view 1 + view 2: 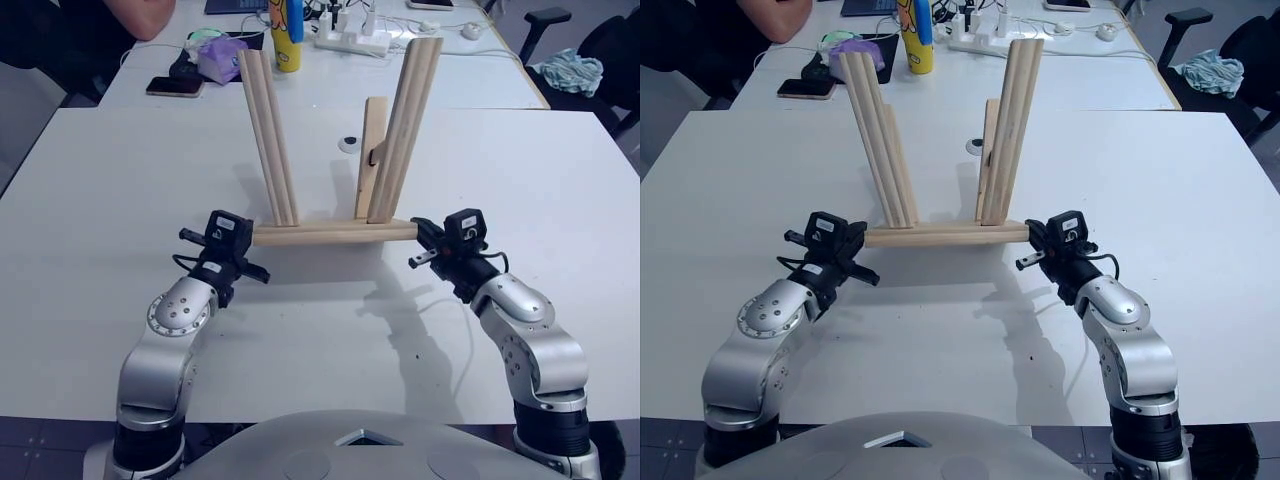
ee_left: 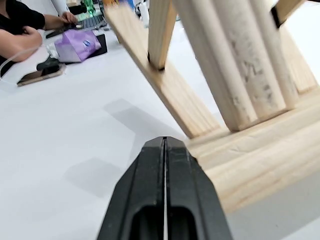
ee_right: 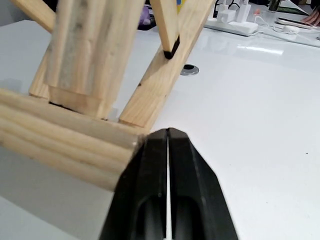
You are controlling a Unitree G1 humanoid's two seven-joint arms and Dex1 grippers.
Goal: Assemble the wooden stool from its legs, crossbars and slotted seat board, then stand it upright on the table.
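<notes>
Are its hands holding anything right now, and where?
Nothing is held. The left hand and right hand are shut empty, tips at the seat's opposite ends.

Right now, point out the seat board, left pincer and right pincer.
seat board (image 1: pixel 335 233), left eye view, middle of near edge.
left pincer (image 2: pixel 164 145), left wrist view, closed tip.
right pincer (image 3: pixel 168 134), right wrist view, closed tip.
</notes>
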